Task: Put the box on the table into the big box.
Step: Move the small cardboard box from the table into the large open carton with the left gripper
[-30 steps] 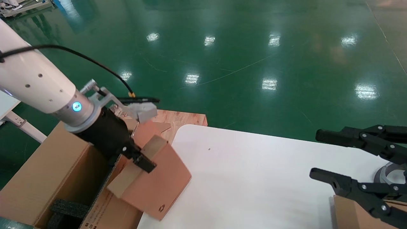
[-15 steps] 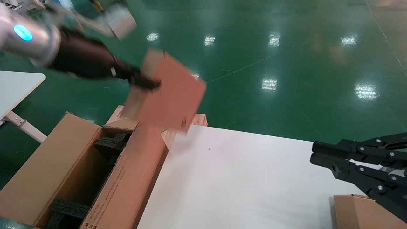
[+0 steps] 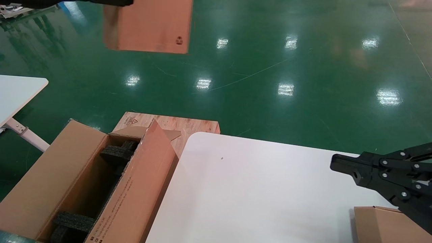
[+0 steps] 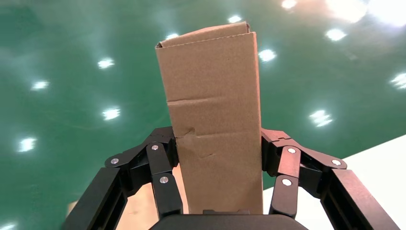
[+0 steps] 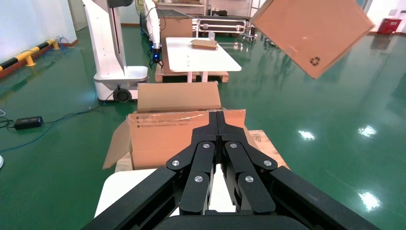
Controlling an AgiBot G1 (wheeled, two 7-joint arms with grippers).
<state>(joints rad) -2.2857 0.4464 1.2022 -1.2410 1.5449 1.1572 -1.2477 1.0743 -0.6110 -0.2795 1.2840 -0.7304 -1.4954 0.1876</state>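
Observation:
The small reddish-brown box [image 3: 148, 27] hangs high in the air, above the floor beyond the table, with its recycling symbol facing me. My left gripper [image 3: 123, 2] is shut on its narrow edge; in the left wrist view the box [image 4: 213, 96] stands between both fingers [image 4: 160, 163]. The box also shows in the right wrist view [image 5: 311, 33]. The big box [image 3: 84, 182] stands open at the left of the white table [image 3: 270, 189], with black foam inside. My right gripper [image 3: 337, 163] is shut and empty above the table's right side, and it also shows in the right wrist view [image 5: 217, 117].
A paler tan carton [image 3: 381, 224] lies at the table's front right corner under my right arm. A wooden pallet [image 3: 189, 125] lies behind the big box. A smaller white table [image 3: 17, 91] stands at the far left. Green floor lies beyond.
My left gripper has swung the box up and away from the big box's flap to the top of the view. My right gripper has closed from wide open.

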